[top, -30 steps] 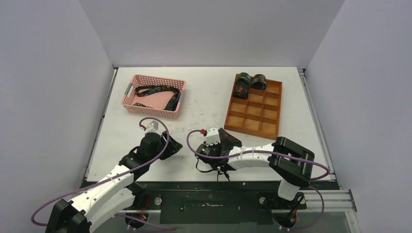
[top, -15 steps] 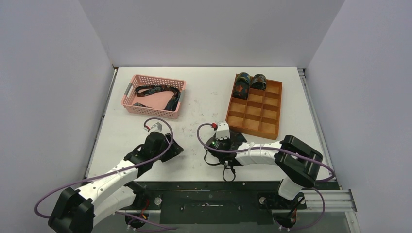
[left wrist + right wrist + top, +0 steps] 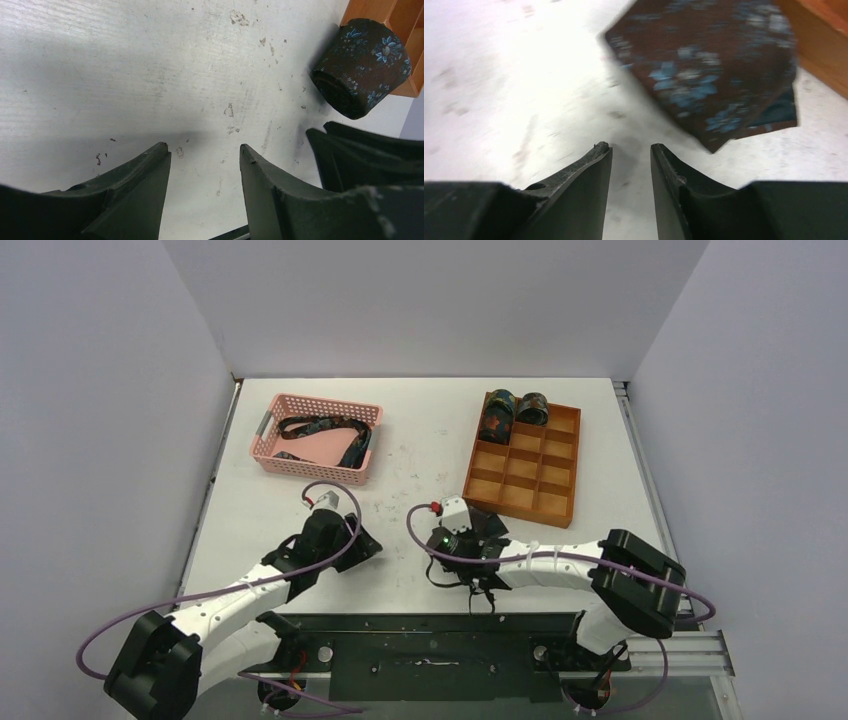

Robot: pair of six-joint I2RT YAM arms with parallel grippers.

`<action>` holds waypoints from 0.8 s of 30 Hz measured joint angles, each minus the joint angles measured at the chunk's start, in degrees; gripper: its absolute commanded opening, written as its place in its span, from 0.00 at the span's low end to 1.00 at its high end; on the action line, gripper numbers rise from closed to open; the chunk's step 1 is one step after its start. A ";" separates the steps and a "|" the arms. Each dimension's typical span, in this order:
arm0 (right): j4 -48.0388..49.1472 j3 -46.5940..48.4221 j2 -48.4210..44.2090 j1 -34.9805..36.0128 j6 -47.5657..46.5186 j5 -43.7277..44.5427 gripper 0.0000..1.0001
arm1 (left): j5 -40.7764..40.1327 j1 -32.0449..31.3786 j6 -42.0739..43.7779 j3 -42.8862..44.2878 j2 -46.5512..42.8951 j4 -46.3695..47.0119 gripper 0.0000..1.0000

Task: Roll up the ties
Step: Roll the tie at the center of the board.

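Right gripper (image 3: 630,147) hangs low over the surface (image 3: 420,450) with its jaws a narrow gap apart and nothing between them, so it grips nothing. Ahead of its fingertips and off to their right lies a rolled tie (image 3: 709,65), a short dark cylinder with blue flecks. It rests on the surface just beside the near left corner of the wooden tray (image 3: 824,50). This view is blurred, and I cannot tell whether roll and tray touch. In the left wrist view the roll's coiled end face points back toward the left arm, so its long axis seems to run across the surface toward the tray. Left gripper (image 3: 202,147) stands open and empty, farther from the roll than the right one, which makes the right arm the likelier one to pick it up. Farther out, three rolled ties (image 3: 497,418) sit in the far compartments of the tray, and unrolled ties (image 3: 320,430) lie in the pink basket (image 3: 310,470).
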 measured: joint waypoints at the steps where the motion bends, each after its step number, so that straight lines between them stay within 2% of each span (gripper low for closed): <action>1: 0.04 0.13 -0.52 1.62 -0.09 -0.31 0.37 | 0.04 0.00 0.02 0.00 0.15 0.26 0.51; 5: -0.04 2.93 0.09 7.10 0.68 -2.27 0.33 | 1.11 0.00 0.17 0.00 0.37 0.90 0.51; 7: 0.17 4.68 1.42 6.95 2.19 -3.10 0.28 | 1.29 0.02 0.17 0.00 0.37 0.90 0.51; 15: 0.52 6.08 6.73 -4.33 8.50 -6.99 0.22 | 1.31 0.09 0.28 0.00 -2.08 0.59 0.51; 24: 2.08 7.15 7.80 -9.16 8.50 -9.55 0.22 | 1.38 0.31 0.68 0.00 -1.86 0.63 0.51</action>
